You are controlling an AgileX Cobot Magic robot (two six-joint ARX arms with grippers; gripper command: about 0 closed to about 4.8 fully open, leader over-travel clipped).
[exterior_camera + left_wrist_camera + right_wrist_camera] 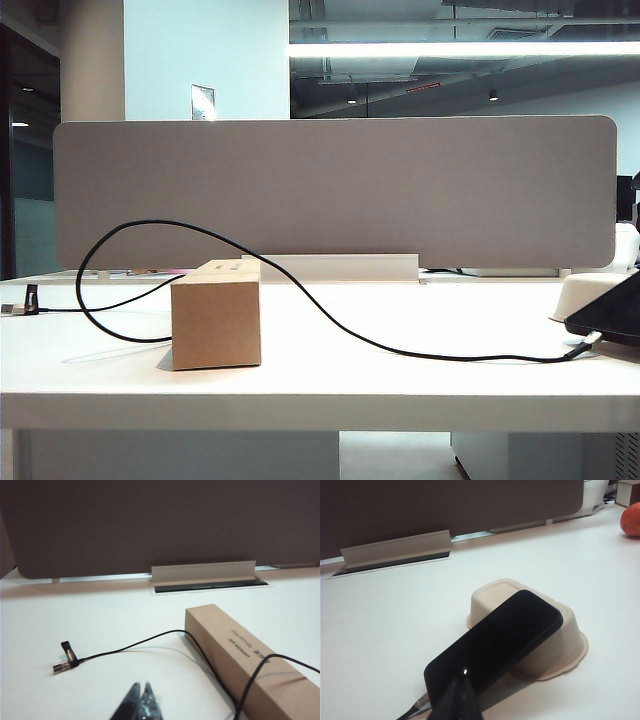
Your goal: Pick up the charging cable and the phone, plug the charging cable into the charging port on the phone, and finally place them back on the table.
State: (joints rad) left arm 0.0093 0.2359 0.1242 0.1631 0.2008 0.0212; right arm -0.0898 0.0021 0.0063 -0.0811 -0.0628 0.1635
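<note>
Exterior view: a white surface (400,390) in front of a grey divider panel (335,190). The black charging cable (330,312) loops over a cardboard box (216,314) and runs right to the phone (612,312), its plug at the phone's lower edge, apparently inserted. No arm shows here.

Left wrist view: the left gripper (140,700), closed and empty, hangs above the surface near the cable's loose USB end (62,666).

Right wrist view: the right gripper (459,696), closed and empty, sits beside the phone, which leans on an upturned tray (560,645).

Judgement: plugging and placing look done; nothing obvious is left.
</note>
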